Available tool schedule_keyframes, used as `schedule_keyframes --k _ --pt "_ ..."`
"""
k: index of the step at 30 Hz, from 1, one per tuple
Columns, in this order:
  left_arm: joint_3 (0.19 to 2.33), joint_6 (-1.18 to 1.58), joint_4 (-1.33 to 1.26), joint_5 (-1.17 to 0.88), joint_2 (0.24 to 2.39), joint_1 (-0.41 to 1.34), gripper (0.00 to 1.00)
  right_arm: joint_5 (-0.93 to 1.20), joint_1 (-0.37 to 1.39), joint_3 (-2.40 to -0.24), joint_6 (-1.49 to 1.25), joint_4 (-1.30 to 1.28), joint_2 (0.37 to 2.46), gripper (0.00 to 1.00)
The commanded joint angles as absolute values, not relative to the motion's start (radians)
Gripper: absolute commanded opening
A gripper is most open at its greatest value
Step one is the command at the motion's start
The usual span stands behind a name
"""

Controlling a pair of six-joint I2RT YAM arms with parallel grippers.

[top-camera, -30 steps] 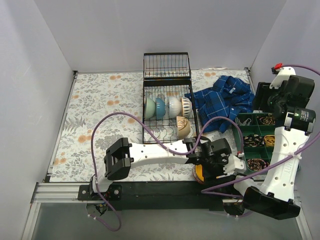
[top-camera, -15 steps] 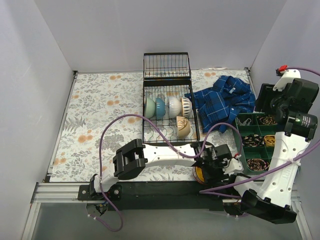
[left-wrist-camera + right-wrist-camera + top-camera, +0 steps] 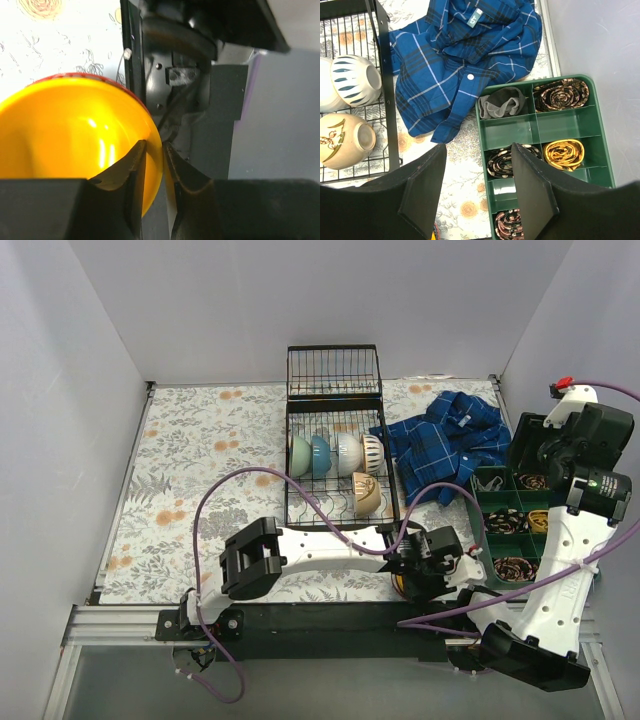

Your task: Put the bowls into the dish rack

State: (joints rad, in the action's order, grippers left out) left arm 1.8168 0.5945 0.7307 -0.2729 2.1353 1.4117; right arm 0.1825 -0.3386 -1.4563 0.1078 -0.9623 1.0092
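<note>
A yellow bowl point(image 3: 75, 130) with a red rim is gripped by the left gripper point(image 3: 155, 145), whose nearly closed fingers pinch the bowl's wall between them. The bowl is just in front of the dish rack's point(image 3: 290, 480) near right corner. Inside the rack, a cream bowl point(image 3: 345, 140) is laid in the near row, and a row of four bowls point(image 3: 330, 454) is stood behind it. To the rack's right, the right gripper point(image 3: 479, 150) is held partly open and empty above a green compartment tray point(image 3: 560, 125) and a blue plaid shirt point(image 3: 455, 65).
</note>
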Motion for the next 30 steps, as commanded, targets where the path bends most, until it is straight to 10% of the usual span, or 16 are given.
schedule_keyframes --k 1,30 --pt "1.781 0.572 0.733 -0.256 2.019 1.42 0.04 0.209 -0.35 -1.448 0.094 -0.922 1.002 0.63" --pt "1.925 0.407 0.755 -0.146 1.944 1.404 0.0 0.229 -0.357 -1.448 0.101 -0.925 1.034 0.62"
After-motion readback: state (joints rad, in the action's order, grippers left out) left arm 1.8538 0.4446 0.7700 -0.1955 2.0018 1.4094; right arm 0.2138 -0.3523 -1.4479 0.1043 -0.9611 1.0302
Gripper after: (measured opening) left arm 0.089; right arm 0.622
